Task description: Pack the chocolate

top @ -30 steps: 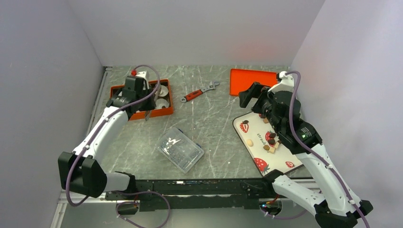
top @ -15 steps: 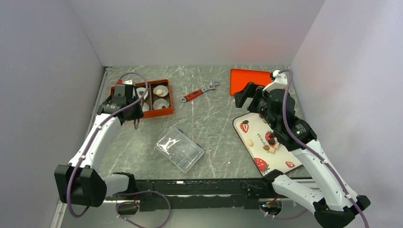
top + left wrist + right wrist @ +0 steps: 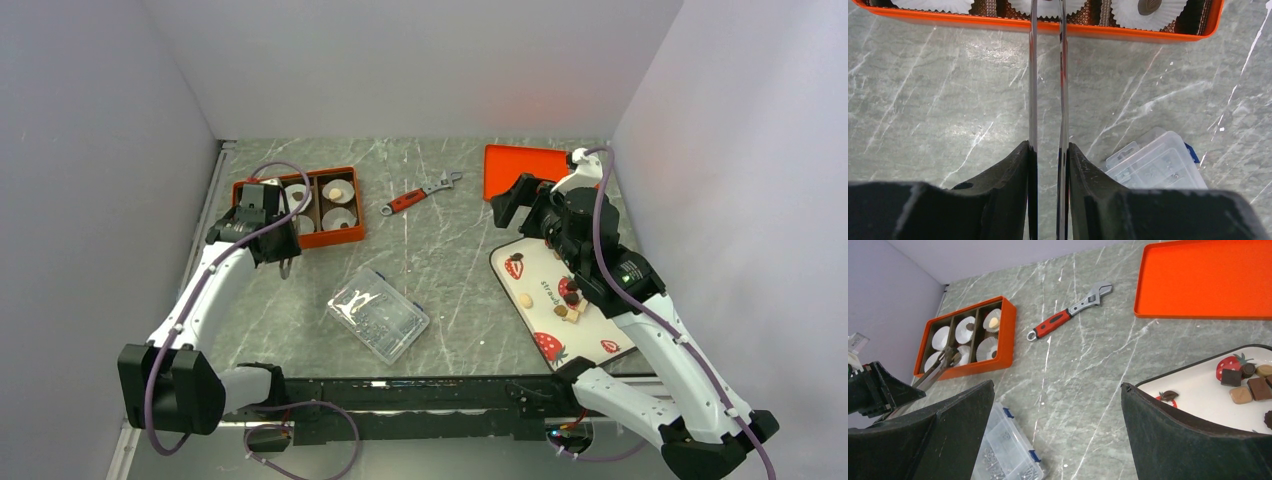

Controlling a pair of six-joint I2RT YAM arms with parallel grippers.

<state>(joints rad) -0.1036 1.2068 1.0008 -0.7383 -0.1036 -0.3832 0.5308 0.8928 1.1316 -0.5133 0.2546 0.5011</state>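
The chocolate point(image 3: 570, 300) lies as several small brown and tan pieces on a white strawberry-print plate point(image 3: 600, 325) at the right; some also show in the right wrist view point(image 3: 1245, 385). An orange box point(image 3: 318, 238) of white paper cups stands at the far left. One cup holds a tan piece point(image 3: 338, 190) and another a dark piece point(image 3: 1149, 5). My left gripper point(image 3: 280, 248) is shut on metal tweezers point(image 3: 1048, 75). The tweezer tips are slightly apart, with a dark chocolate between them, over a front cup in the box. My right gripper point(image 3: 1057, 385) is wide open and empty above the table, left of the plate.
A red-handled wrench point(image 3: 420, 194) lies mid-table at the back. An orange lid point(image 3: 530, 165) lies at the back right. A clear plastic screw case point(image 3: 378, 313) sits near the front centre, just right of my left gripper. Grey walls close in on both sides.
My left gripper has pulled back from over the orange box toward me, and the tweezers now reach over its near wall into the box. The right arm shifted slightly at first, then stayed.
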